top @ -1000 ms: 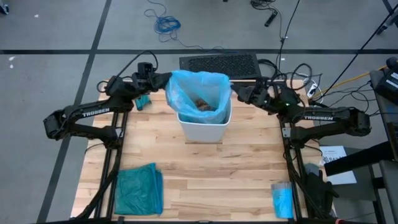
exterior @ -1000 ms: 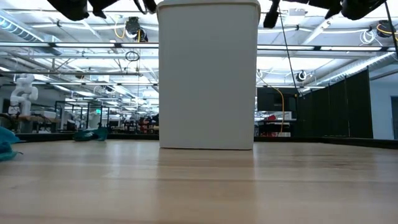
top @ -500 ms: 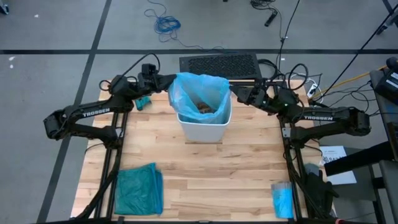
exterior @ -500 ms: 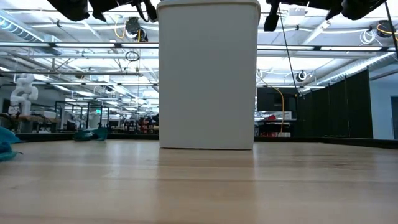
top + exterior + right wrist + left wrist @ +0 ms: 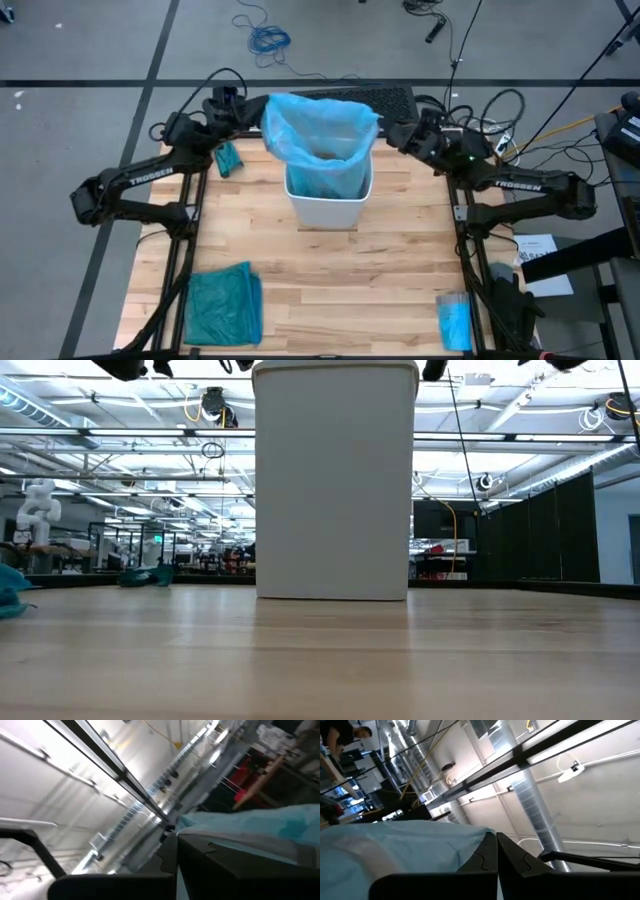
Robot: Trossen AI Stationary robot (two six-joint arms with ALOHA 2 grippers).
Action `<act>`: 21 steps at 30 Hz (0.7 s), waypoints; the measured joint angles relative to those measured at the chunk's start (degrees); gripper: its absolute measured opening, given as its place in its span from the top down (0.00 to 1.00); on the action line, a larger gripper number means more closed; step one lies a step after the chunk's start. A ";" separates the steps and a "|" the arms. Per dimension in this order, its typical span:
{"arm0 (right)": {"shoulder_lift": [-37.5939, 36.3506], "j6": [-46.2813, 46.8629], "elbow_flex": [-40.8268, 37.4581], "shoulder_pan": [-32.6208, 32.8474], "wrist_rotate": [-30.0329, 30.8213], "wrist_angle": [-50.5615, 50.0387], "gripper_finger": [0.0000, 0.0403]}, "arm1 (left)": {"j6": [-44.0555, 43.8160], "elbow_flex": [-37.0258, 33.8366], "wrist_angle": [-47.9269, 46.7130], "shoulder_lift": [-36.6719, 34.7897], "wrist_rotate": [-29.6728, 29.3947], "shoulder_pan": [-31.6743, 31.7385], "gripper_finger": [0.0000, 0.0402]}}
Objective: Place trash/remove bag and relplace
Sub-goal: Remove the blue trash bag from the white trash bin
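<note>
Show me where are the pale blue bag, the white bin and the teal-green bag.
pale blue bag [image 5: 322,135], high view, its raised wall.
white bin [image 5: 325,210], high view, its front wall.
teal-green bag [image 5: 222,305], high view, its middle.

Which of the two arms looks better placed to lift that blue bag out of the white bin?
Neither alone: the left end effector and right end effector each pinch opposite sides of the bag over the bin.

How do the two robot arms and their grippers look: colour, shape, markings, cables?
Both arms, the left arm and the right arm, are dark, made of rounded jointed links, each with white TROSSEN lettering. Black cables loop near their wrists. The left gripper and the right gripper have flat, angular black fingers.
</note>
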 joint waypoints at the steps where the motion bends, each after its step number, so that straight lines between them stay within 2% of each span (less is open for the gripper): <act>1: 0.00 -0.68 0.72 0.00 0.00 -2.22 1.00 | -0.01 0.29 -0.56 0.04 -0.02 0.00 1.00; 3: 0.00 -1.73 1.67 0.00 0.02 -5.24 1.00 | 0.03 1.21 -1.70 0.26 -0.01 0.00 1.00; 10: 0.02 -2.69 1.83 0.17 0.26 -5.06 1.00 | 3.54 3.01 -6.57 1.25 1.96 -0.38 1.00; 21: 1.86 -0.15 1.83 0.17 0.50 -6.13 1.00 | 6.13 3.52 -7.68 1.25 5.81 -0.36 1.00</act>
